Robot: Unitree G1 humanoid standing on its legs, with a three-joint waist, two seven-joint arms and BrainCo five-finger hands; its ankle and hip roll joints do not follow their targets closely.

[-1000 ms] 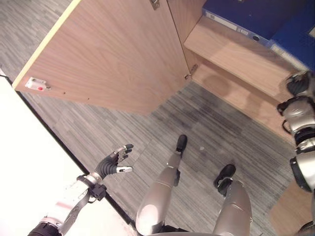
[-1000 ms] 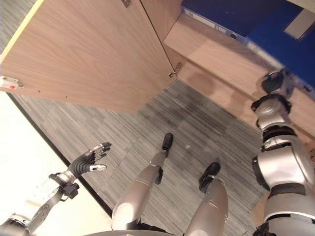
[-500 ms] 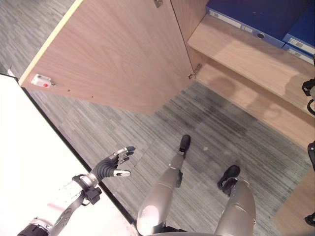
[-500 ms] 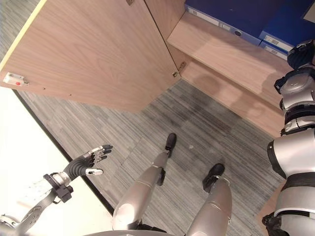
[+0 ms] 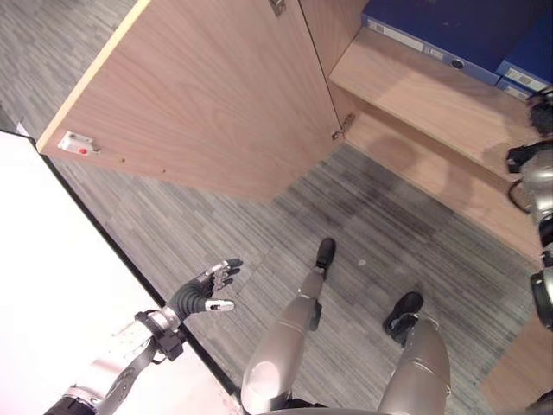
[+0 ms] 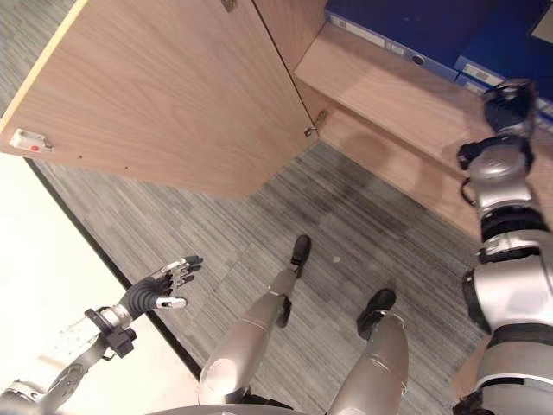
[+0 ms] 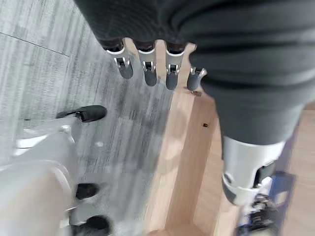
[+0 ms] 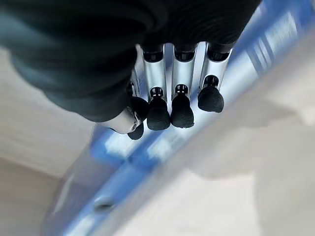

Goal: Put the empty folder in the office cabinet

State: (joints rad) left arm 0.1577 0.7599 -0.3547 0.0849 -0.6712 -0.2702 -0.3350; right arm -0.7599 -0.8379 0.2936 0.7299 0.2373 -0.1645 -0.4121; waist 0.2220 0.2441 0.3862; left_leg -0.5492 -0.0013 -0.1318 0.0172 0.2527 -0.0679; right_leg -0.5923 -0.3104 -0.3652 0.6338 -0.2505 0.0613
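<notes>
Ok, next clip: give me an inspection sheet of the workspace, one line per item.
Surface: grey striped carpet floor; wooden cabinet shelf bare at its front.
Job's things: blue folders lie on the shelf at the back; which one is the empty one cannot be told.
Clutter: nothing seen.
Hands: left hand open, fingers spread, holding nothing, over the floor beside a white surface. Right hand raised at the shelf by the folders, fingers curled in its wrist view, holding nothing.
Cables: nothing seen.
Surroundings: cabinet door stands open, a small white catch at its corner.
</notes>
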